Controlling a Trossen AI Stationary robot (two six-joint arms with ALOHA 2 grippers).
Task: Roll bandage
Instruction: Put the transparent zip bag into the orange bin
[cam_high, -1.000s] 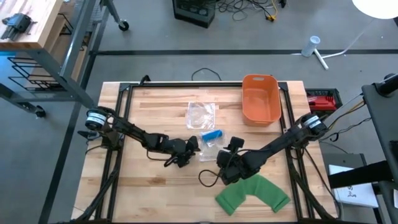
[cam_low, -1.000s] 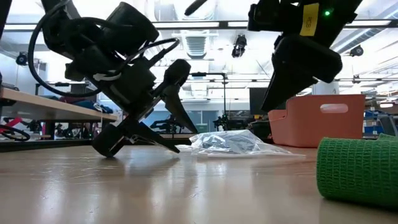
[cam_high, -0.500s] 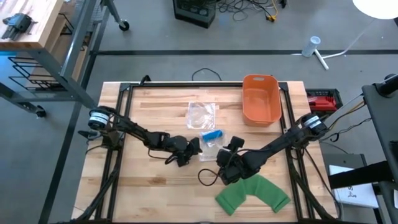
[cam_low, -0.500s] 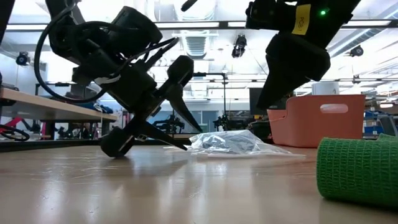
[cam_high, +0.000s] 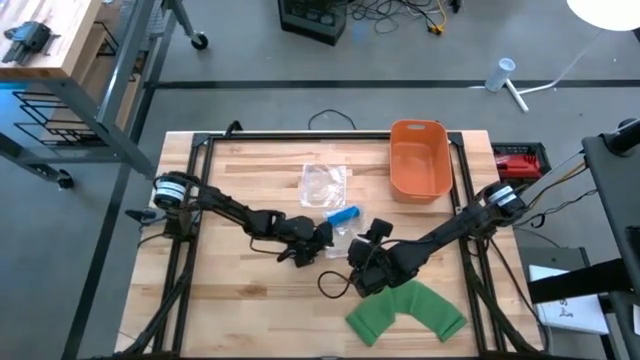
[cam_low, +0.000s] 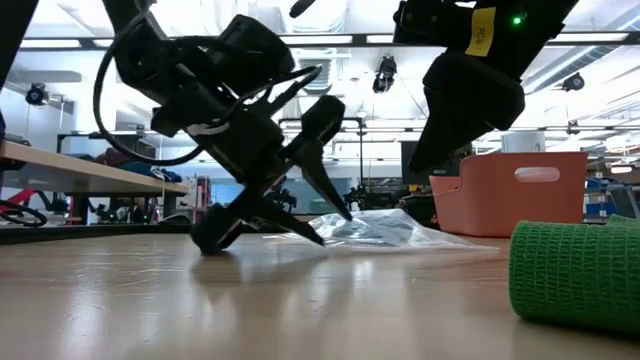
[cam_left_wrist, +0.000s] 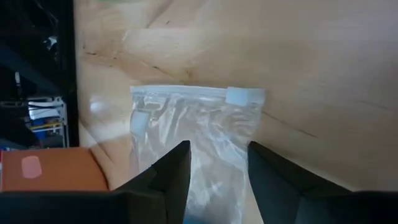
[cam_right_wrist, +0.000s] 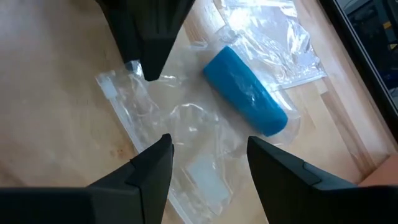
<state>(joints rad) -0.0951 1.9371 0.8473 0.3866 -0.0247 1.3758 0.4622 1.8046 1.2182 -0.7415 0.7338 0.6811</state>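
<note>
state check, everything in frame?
Left gripper: jaws open, low at the table by the plastic bags.
Right gripper: jaws open, holding nothing.
Green bandage: partly unrolled, flat on the table.
Blue roll: sealed in a clear bag, lying on its side.
Orange bin: upright, looks empty.

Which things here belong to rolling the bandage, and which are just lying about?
Job: green bandage; left gripper and right gripper, both open over the plastic bags.
Lying about: blue roll, plastic bags, orange bin.
</note>
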